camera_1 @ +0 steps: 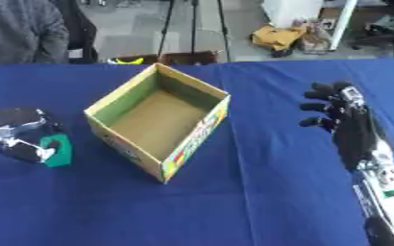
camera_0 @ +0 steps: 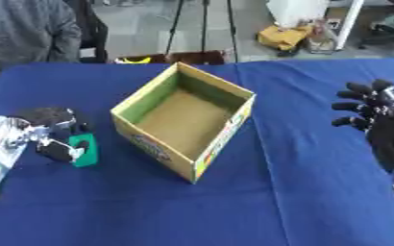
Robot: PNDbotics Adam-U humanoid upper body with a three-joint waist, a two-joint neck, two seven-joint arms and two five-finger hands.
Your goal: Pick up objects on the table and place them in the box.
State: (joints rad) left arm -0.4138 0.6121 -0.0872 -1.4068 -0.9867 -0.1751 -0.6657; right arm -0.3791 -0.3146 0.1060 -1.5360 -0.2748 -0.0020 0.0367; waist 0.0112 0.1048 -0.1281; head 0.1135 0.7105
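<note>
Left hand (camera_0: 53, 137) open at green block (camera_0: 85, 150), left of box (camera_0: 186, 125)

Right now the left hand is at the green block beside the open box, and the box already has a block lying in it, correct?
Not quite. The left hand is at the green block beside the open box, but the left eye view shows the box's floor bare, nothing lying in it.

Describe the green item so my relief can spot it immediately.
Start at the open cardboard box mid-table on the blue cloth. Look to its left: the left hand is open beside a small green block, the only green thing lying on the cloth.
</note>
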